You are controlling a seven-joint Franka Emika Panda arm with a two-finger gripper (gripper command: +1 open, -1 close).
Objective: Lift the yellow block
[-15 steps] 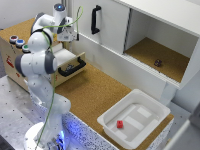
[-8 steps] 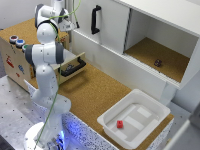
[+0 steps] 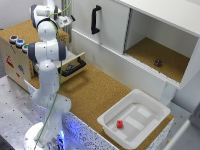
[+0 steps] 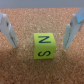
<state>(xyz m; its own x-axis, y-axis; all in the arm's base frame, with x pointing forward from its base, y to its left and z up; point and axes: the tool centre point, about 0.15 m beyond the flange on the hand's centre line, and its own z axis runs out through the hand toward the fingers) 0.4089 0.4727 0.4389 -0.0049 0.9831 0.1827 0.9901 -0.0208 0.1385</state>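
The small yellow cube block with black letters (image 4: 44, 45) looks light and rigid; the gripper (image 4: 41, 31), spread wide, should pinch its flat sides.

gripper (image 4: 42, 32) jaws spread wide, straddling yellow block (image 4: 44, 45) with open gaps on both sides; bare cork counter (image 4: 25, 67) all round block, nothing touching it. Exterior view: white cabinet (image 3: 107, 30) wall and black handle (image 3: 95, 19) stand close on the exterior view's right of the gripper
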